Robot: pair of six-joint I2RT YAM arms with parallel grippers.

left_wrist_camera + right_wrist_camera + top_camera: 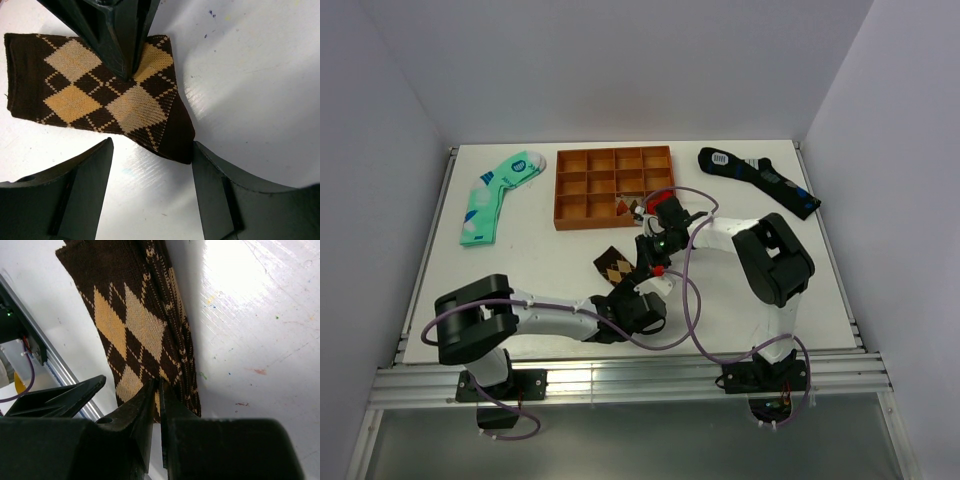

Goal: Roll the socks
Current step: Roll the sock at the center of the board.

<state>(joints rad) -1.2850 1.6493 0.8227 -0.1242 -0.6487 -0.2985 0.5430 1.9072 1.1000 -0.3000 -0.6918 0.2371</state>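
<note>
1. We see the socks [95,100] in dark brown, with tan and beige argyle diamonds.
2. We see a mint-green sock [498,193] with white patches.
3. We see a black sock [760,178] with blue marks.
4. We see an orange-brown tray [582,222].

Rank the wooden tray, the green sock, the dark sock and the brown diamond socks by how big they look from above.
1. wooden tray
2. green sock and dark sock, which look about alike
3. brown diamond socks, only partly in view

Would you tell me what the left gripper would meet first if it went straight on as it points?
Probably the socks: their dark corner lies just ahead of the open left gripper, though depth is unclear.
</note>
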